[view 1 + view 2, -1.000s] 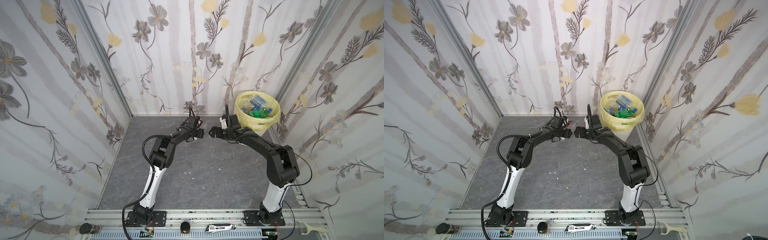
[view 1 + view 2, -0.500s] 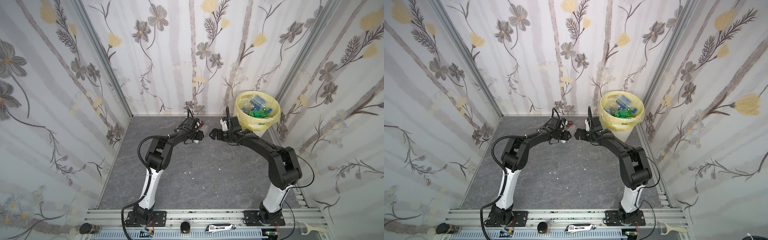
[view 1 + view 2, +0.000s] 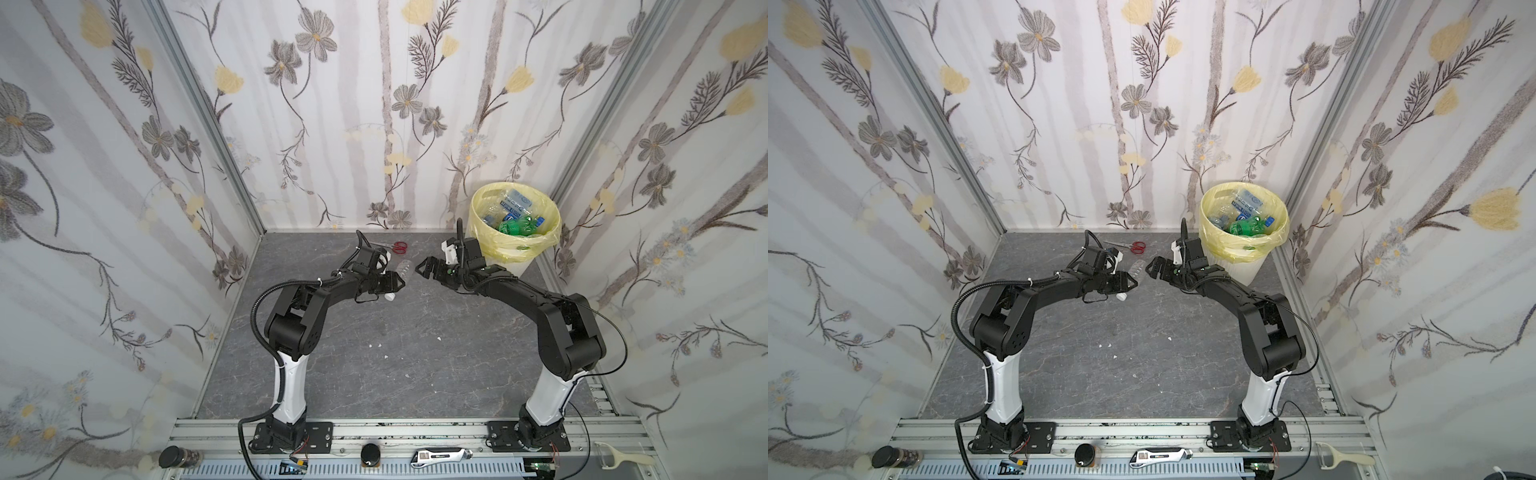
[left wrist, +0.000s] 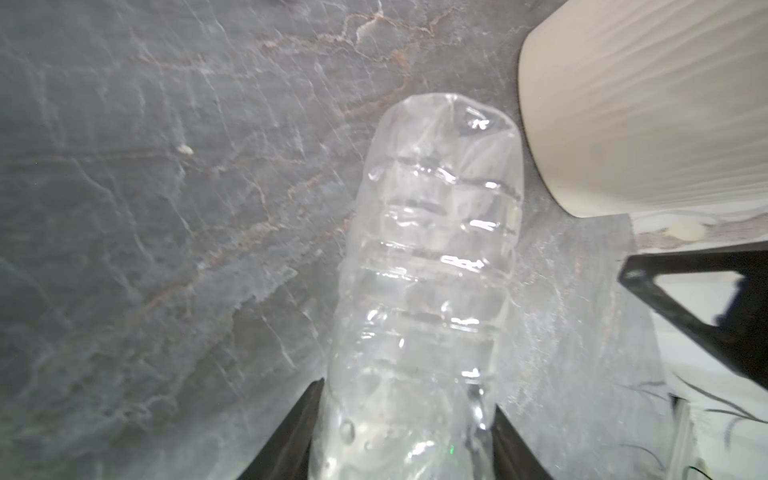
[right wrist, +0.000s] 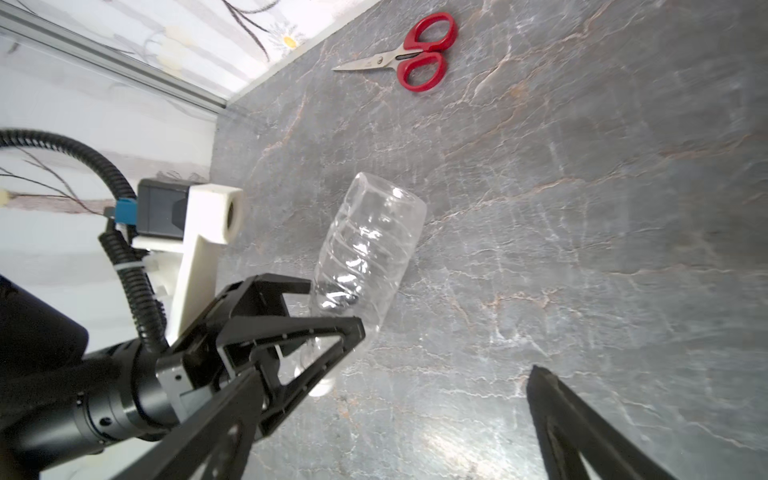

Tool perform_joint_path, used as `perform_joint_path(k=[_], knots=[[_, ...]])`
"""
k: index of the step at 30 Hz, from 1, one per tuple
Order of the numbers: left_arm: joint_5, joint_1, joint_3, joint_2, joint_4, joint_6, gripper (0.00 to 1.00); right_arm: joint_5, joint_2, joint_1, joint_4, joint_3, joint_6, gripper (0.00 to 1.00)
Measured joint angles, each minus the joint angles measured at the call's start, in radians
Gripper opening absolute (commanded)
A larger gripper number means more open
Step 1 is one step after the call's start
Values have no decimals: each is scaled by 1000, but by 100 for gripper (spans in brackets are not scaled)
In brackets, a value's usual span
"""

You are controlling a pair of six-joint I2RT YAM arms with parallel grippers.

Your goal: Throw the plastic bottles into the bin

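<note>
My left gripper (image 3: 395, 283) (image 3: 1128, 284) (image 4: 409, 397) is shut on a clear, label-free plastic bottle (image 3: 404, 266) (image 3: 1137, 268) (image 4: 432, 270) (image 5: 365, 249) near its neck. The bottle's white cap (image 3: 389, 296) sticks out toward the front and its base points toward the back wall. Facing the bottle from the right, my right gripper (image 3: 420, 268) (image 3: 1152, 269) (image 5: 395, 374) stands open and holds nothing. The bin (image 3: 515, 266) (image 3: 1246, 270) (image 4: 644, 104), white with a pale yellow liner, stands in the back right corner just behind the right arm. Several bottles (image 3: 515, 216) lie inside it.
Red-handled scissors (image 3: 397, 247) (image 3: 1133, 247) (image 5: 415, 54) lie on the grey floor near the back wall, behind the left gripper. Small white scraps (image 3: 378, 345) dot the middle of the floor. A dark jar (image 3: 178, 457), a folding knife (image 3: 440, 457) and a peeler (image 3: 623, 459) rest on the front rail.
My left gripper has shut on the clear bottle and drawn it a little toward the front. The right gripper has stayed open and hardly moved.
</note>
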Motion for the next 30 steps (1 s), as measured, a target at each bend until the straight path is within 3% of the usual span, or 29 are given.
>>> perform_joint_path(k=[5, 12, 30], knots=[[60, -3, -124, -62, 162, -135, 53, -24, 2, 21, 64, -1, 59, 100], [76, -23, -171, -125, 248, -198, 53, -38, 21, 31, 114, 3, 117, 97], [72, -76, -193, -172, 275, -209, 58, -45, 48, 53, 154, 17, 163, 62]])
